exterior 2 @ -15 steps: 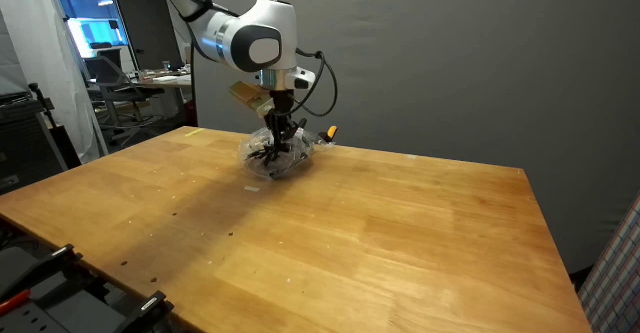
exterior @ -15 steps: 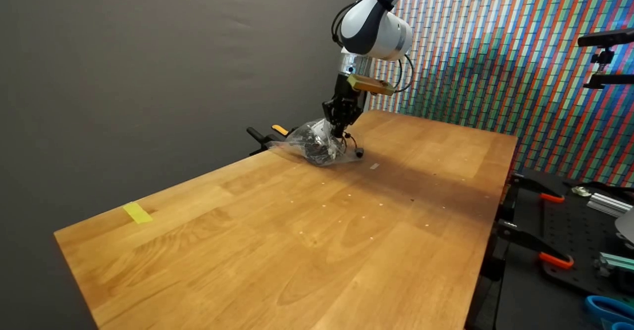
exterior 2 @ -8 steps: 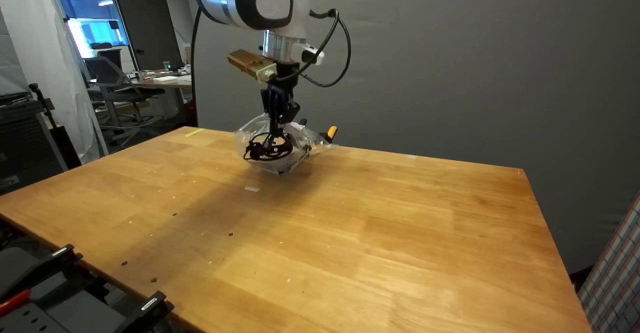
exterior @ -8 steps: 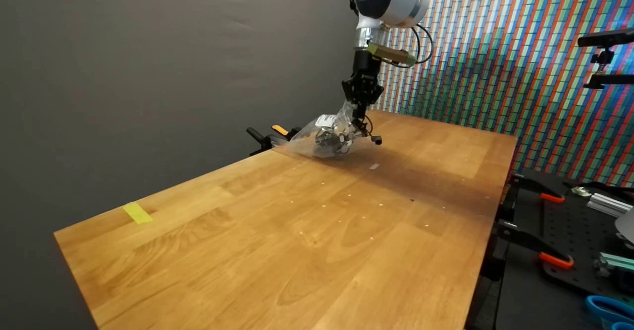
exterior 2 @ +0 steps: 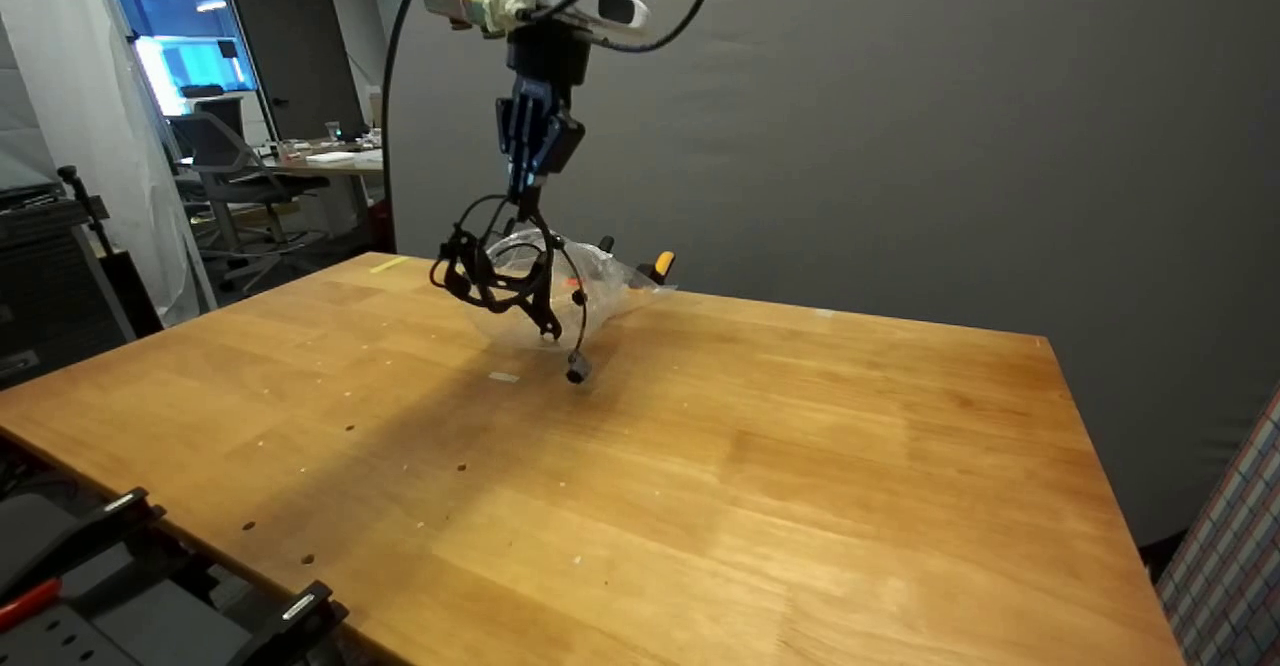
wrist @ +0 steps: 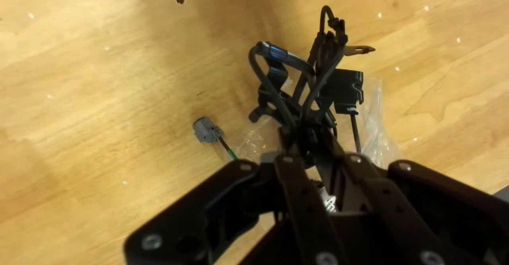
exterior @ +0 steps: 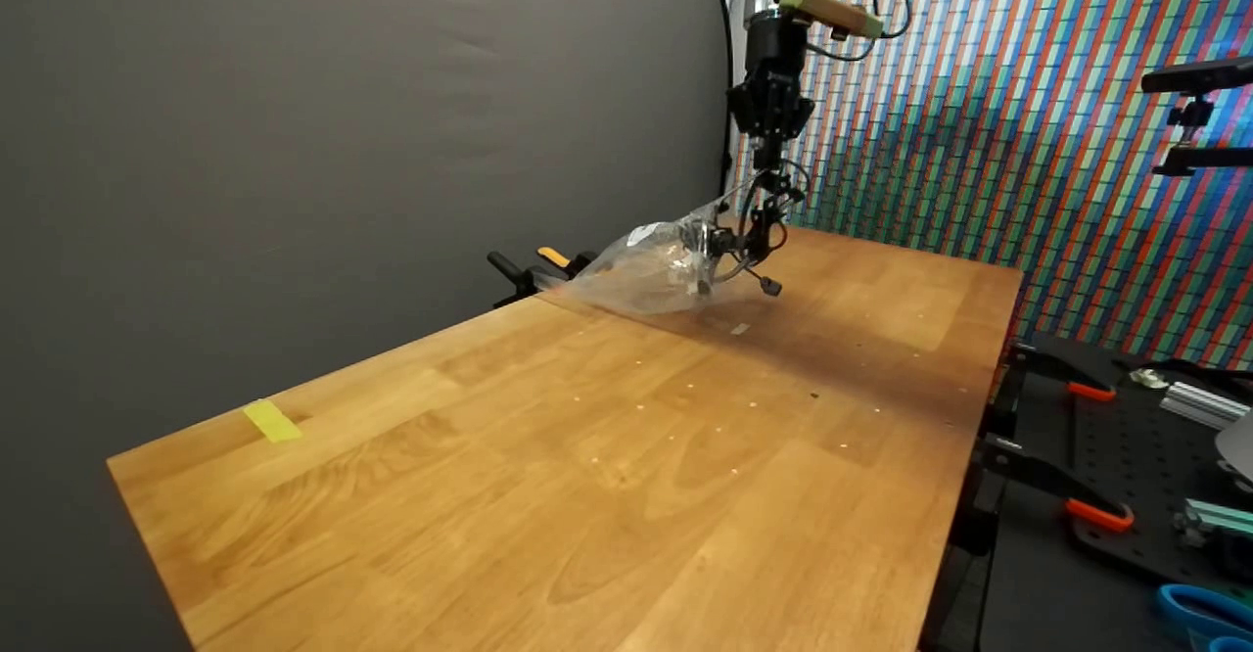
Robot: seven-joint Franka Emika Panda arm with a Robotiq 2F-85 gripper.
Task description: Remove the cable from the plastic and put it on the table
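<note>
Gripper (wrist: pixel 312 139) is pointing down over the wood table (exterior: pixel 587 515), fingers clamping the black cable (exterior 2: pixel 482 271); wrist view is showing the bundle pinched between both tips. Cable is hanging below them in a messy tangle of loops, lowest bits dangling near the table; can't tell if any are touching it. Gray plug (wrist: pixel 205 129) is hanging on a thin lead, out to the side of the tangle. Clear plastic bag (exterior: pixel 636 270) is resting partly on the table by the edge, its other end rising toward the gripper. In both exterior views bag and cable are overlapping, and in an exterior view some dark parts are showing through the plastic; can't tell how much of the cable is sitting inside. White label (exterior: pixel 643 233) is showing on the bag's upper side. Clamp (exterior 2: pixel 660 268) with an orange grip is sitting at the table edge, just beside the bag's low end. Yellow tape (exterior: pixel 272 420) is sticking to the table near a corner, well apart from the bag.
</note>
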